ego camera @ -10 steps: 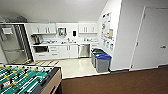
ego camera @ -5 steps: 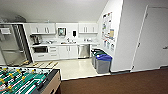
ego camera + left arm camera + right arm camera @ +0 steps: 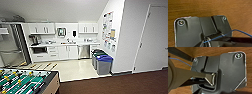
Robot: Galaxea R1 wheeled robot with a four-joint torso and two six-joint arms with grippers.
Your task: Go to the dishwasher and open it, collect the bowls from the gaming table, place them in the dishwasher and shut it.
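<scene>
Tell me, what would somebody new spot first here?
Probably the white kitchenette along the far wall, with the brushed-steel dishwasher under its counter. Next, the grey bin with a bright blue lid by the right-hand wall, and the table-football table with its green field in the near left corner.

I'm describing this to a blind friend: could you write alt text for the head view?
A small office kitchenette seen from across the room: the steel-fronted dishwasher sits shut under the counter among white cabinets. Two bins stand by the right wall, and a table-football table fills the near left corner.
</scene>
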